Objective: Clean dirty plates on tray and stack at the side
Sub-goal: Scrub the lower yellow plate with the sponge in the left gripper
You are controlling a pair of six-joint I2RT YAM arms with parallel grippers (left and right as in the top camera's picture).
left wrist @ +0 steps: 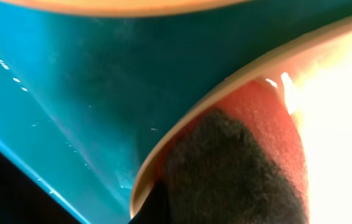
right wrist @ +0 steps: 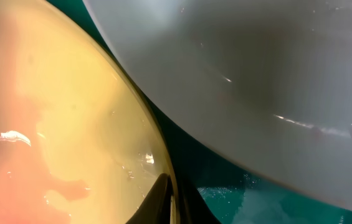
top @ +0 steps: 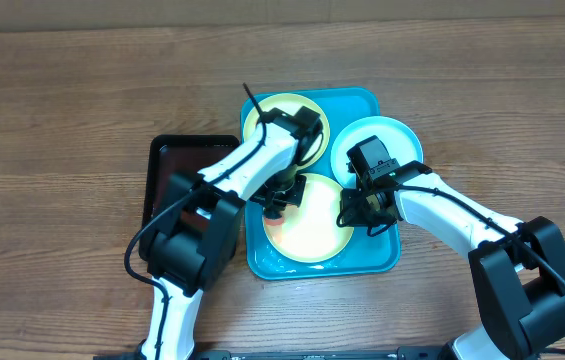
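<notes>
The turquoise tray holds three plates. A pale yellow-green plate lies at the back left, a white-bluish plate at the back right, and a second yellow-green plate at the front. My left gripper presses a red sponge with a dark fuzzy side onto the front plate's left edge; its fingers are hidden. My right gripper is shut on the front plate's right rim, one finger inside and one outside. Pink smears show on that plate. The white plate sits just beside it.
A smaller black tray with a reddish-brown inside lies directly left of the turquoise tray, under my left arm. Bare wooden table surrounds both trays. The turquoise tray floor shows a few water drops.
</notes>
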